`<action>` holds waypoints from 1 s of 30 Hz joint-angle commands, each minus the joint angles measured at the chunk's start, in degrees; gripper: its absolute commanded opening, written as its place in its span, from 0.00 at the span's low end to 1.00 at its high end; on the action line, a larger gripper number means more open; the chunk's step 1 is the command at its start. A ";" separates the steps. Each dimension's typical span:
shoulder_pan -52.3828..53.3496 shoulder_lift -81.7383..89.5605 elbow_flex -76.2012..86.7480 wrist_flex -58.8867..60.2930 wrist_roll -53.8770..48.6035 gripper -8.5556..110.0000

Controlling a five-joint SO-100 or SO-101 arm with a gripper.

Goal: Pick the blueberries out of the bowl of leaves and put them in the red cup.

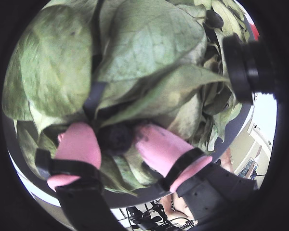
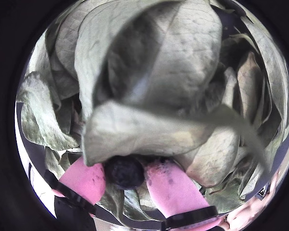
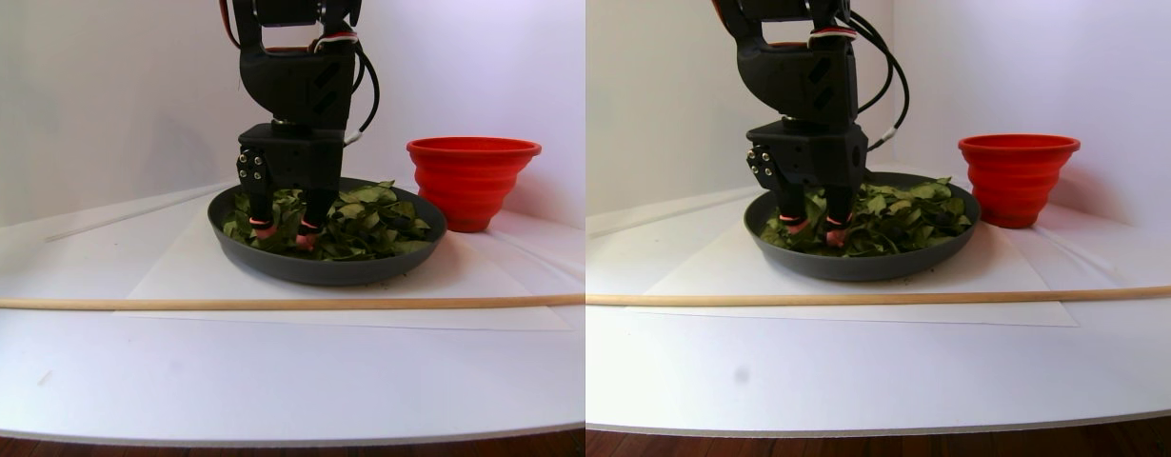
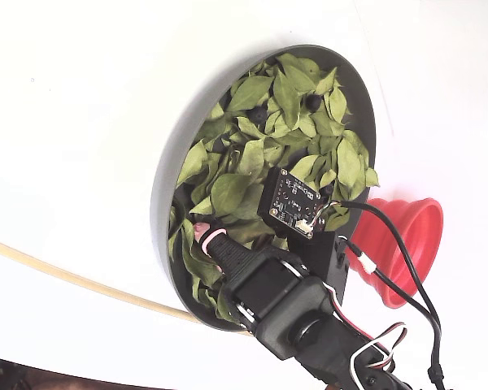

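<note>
My jaws pinched a blueberry (image 2: 124, 172) in the bowl (image 4: 164, 195).
Pink fingertips (image 1: 79, 144) closed on both its sides, down among leaves (image 4: 252, 154) near the bowl's edge; red cup (image 3: 473, 181) stood just beside the bowl on the worktop (image 3: 262, 371).

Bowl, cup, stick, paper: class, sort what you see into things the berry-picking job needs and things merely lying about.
Needed: gripper, blueberry between its pink fingertips, leaves, bowl, red cup.

Lying about: wooden stick, white paper sheet beneath the bowl.
</note>
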 commanded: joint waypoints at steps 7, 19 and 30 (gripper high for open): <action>0.53 0.26 -0.88 -0.70 -0.79 0.17; 0.18 3.87 0.70 0.62 -0.88 0.16; -0.44 7.82 1.05 2.99 -0.70 0.16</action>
